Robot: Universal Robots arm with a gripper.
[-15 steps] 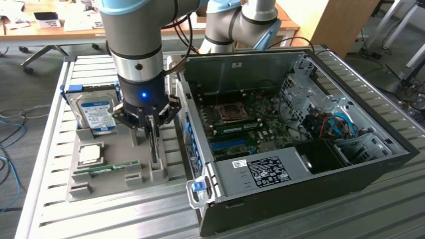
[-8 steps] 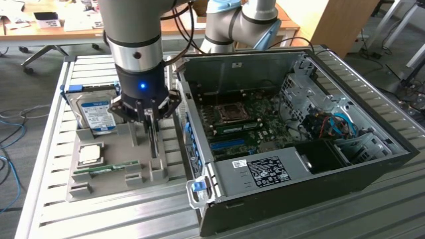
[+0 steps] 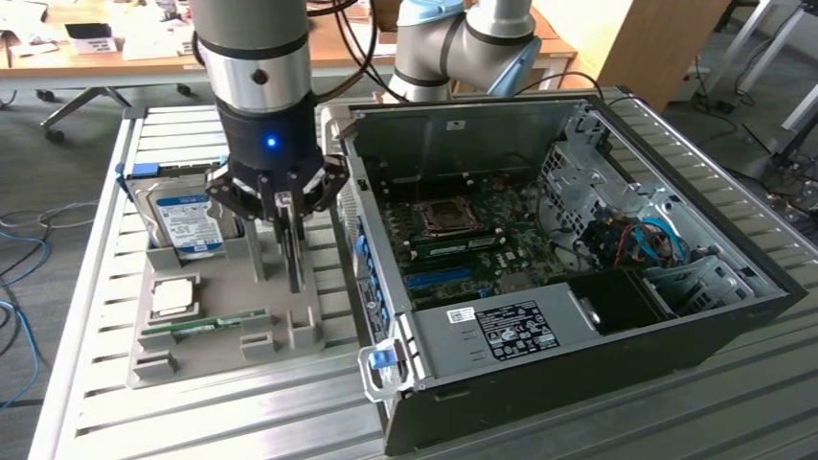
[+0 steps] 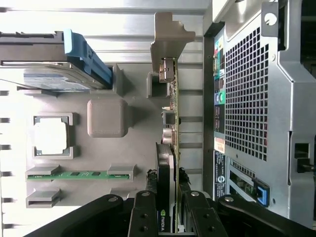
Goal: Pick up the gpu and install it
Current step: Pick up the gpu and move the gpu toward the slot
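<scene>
The gpu (image 4: 164,158) hangs on edge in my gripper above the grey holder tray (image 3: 211,364), a thin dark card with a green board edge and a pale bracket at its far end. In the exterior view the gpu (image 3: 295,268) is a narrow dark blade under the arm, just to the exterior view's left of the open computer case (image 3: 511,335). My gripper (image 3: 289,225) points straight down over the card. In the wrist view my gripper (image 4: 167,177) has a black finger pressed against each face of the card. The card's lower edge is clear of the tray.
On the tray sit a hard drive (image 3: 190,225) with a blue label, a square processor (image 3: 175,295) and a green RAM stick (image 3: 205,326). The case lies open with its motherboard (image 3: 461,240) facing up. Its perforated rear panel (image 4: 247,98) stands close beside the card.
</scene>
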